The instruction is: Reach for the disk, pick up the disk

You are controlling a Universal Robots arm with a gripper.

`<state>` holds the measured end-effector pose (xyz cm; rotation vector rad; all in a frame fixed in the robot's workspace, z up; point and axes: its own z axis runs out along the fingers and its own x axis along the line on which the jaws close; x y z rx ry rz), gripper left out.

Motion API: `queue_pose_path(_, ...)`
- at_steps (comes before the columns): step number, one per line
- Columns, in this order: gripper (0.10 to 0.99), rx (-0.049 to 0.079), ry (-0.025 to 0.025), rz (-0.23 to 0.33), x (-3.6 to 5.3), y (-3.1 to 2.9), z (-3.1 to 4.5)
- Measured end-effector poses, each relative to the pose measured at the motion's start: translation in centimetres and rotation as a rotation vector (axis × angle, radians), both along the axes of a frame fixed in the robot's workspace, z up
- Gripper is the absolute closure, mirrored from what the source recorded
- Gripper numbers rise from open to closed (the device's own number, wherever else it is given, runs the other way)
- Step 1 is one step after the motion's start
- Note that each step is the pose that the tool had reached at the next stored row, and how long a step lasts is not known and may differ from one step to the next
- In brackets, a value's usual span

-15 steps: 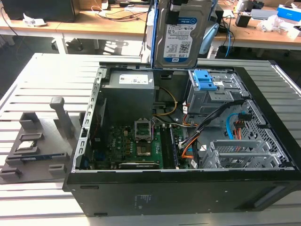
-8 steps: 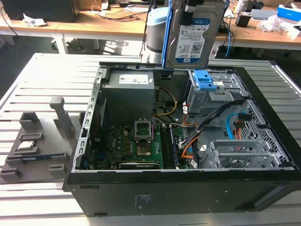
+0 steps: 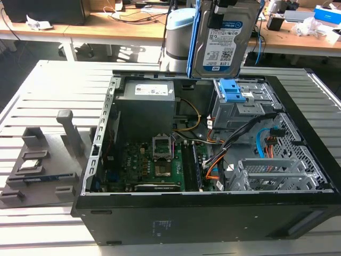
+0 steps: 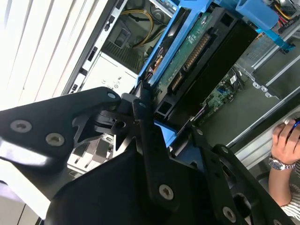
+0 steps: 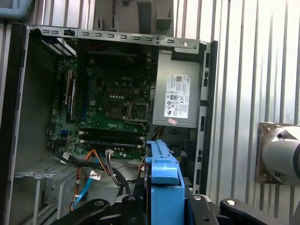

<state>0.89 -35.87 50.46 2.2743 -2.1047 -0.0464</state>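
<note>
The disk point(image 3: 221, 50), silver with a white-and-blue label and a blue frame, hangs upright in the air above the back of the open computer case point(image 3: 202, 218). My gripper point(image 4: 161, 129) is shut on it, its black fingers point(image 4: 140, 110) clamped on the blue frame. In the second wrist view the disk's point(image 4: 197, 51) green circuit-board underside faces the camera. In the first wrist view the blue frame edge of the disk point(image 5: 161, 180) stands between the gripper's point(image 5: 161, 206) black fingers, above the case interior.
Inside the case lie the grey power-supply box point(image 3: 146, 104), the motherboard point(image 3: 154, 160), cables, and a drive cage with blue latch tabs point(image 3: 233, 90). A grey fixture point(image 3: 42, 165) sits on the slatted table at the exterior view's left. A person's hand point(image 4: 286, 138) with a wristwatch is beside the case.
</note>
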Motion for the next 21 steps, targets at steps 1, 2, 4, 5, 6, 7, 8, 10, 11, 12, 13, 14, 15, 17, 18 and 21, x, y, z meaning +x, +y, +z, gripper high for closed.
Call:
queue_pose_path(1, 0.718, 0.002, 0.0, 0.0, -0.01, -0.5, -0.01)
queue_pose_path(2, 0.718, 0.004, 0.0, 0.0, -0.01, -1.1, -0.01)
queue_pose_path(4, 0.718, 0.005, -0.0001, 0.0, -0.01, -1.86, -0.02)
queue_pose_path(5, 0.718, 0.005, -0.0001, -0.001, -0.01, -2.15, -0.03)
queue_pose_path(6, 0.718, 0.005, -0.0001, -0.001, -0.01, -2.54, -0.05)
queue_pose_path(7, 0.718, 0.005, 0.0, -0.001, -0.01, -2.83, -0.08)
queue_pose_path(8, 0.718, 0.005, 0.0, -0.002, -0.01, -3.19, -0.1)
queue_pose_path(10, 0.718, 0.005, 0.0, -0.002, -0.01, -3.56, -0.12)
queue_pose_path(11, 0.718, 0.005, 0.0, -0.002, -0.01, -3.67, -0.13)
queue_pose_path(12, 0.718, 0.005, 0.0, -0.002, -0.01, -3.81, -0.14)
queue_pose_path(13, 0.718, 0.005, 0.0, -0.002, -0.01, -3.9, -0.15)
queue_pose_path(14, 0.718, 0.005, 0.0, -0.002, -0.01, -3.98, -0.16)
queue_pose_path(15, 0.718, 0.005, -0.0001, -0.002, -0.01, -4.11, -0.18)
queue_pose_path(17, 0.718, 0.005, 0.0, -0.002, -0.01, -4.27, -0.19)
queue_pose_path(18, 0.718, 0.005, -0.0001, -0.002, -0.01, -4.37, -0.21)
queue_pose_path(21, 0.718, 0.005, 0.0, -0.003, -0.01, -4.65, -0.25)
